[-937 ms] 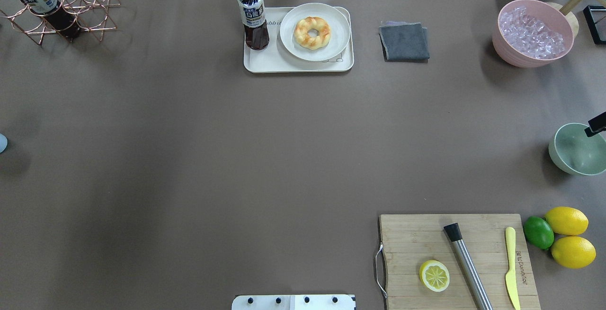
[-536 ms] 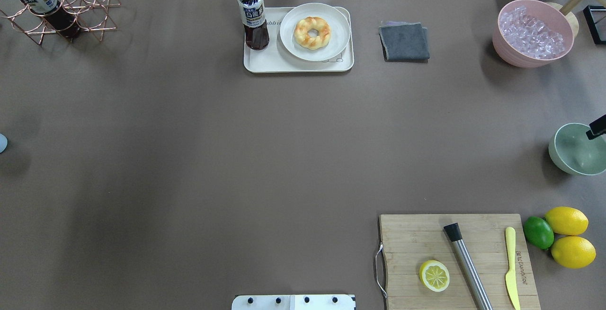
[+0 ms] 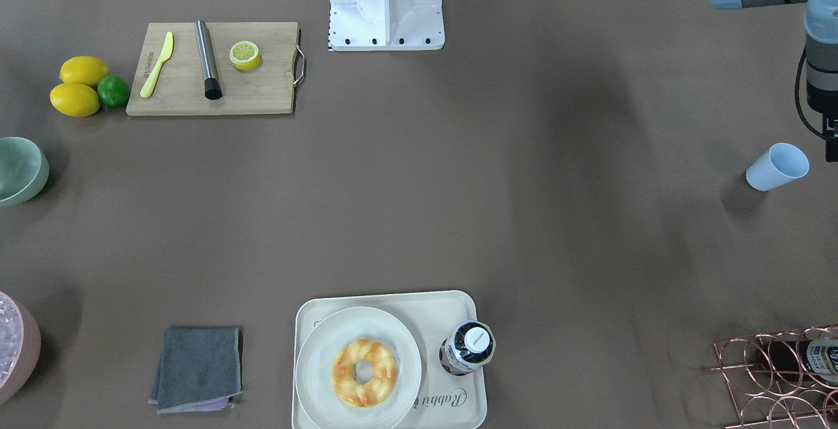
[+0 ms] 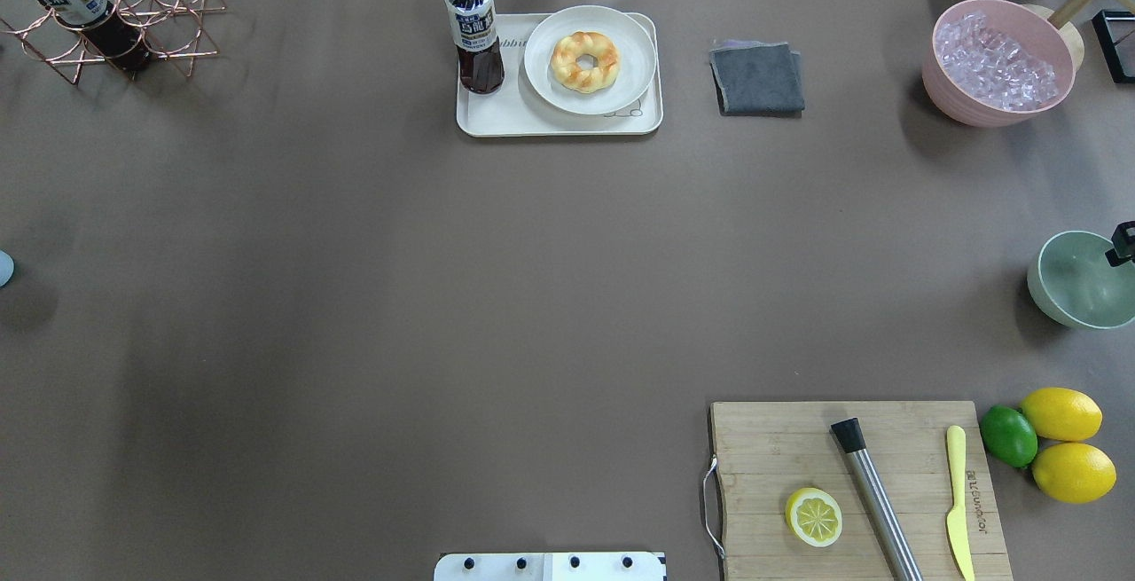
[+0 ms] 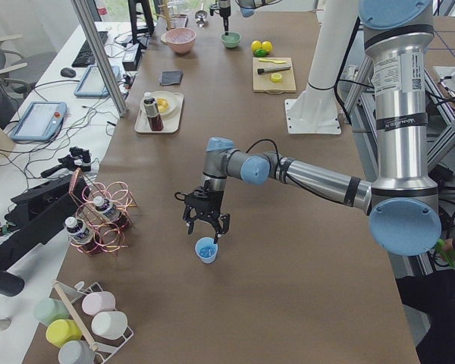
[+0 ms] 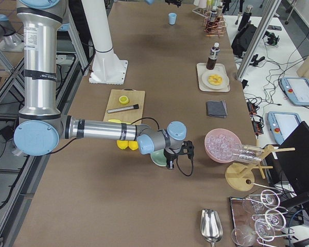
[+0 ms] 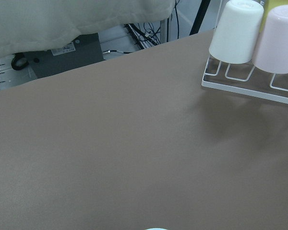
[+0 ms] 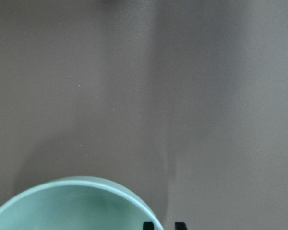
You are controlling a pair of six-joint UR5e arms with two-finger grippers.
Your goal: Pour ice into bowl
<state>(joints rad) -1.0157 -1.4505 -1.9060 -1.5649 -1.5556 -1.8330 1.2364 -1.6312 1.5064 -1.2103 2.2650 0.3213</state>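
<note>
The mint-green bowl (image 4: 1064,293) stands at the table's right edge; it also shows in the front view (image 3: 16,170) and the right wrist view (image 8: 77,206). My right gripper (image 8: 163,225) has its two black fingertips close together astride the bowl's rim, one inside and one outside; only a black tip (image 4: 1122,244) shows overhead. My left gripper (image 5: 206,230) hangs just above a light blue cup (image 5: 205,250) at the table's left edge (image 3: 777,167); it is open. No small ice cubes can be made out; the cup's inside is too small to read.
A pink tub of clear pieces (image 4: 998,62) stands at the back right. A cutting board (image 4: 856,483) with half a lemon, a metal rod and a knife lies front right, with lemons (image 4: 1061,413) and a lime beside it. A tray (image 4: 559,75) holds a doughnut and a bottle.
The black fingertip of my right gripper over the bowl has shifted toward the view's right edge and shows less. The bowl has stayed in place.
</note>
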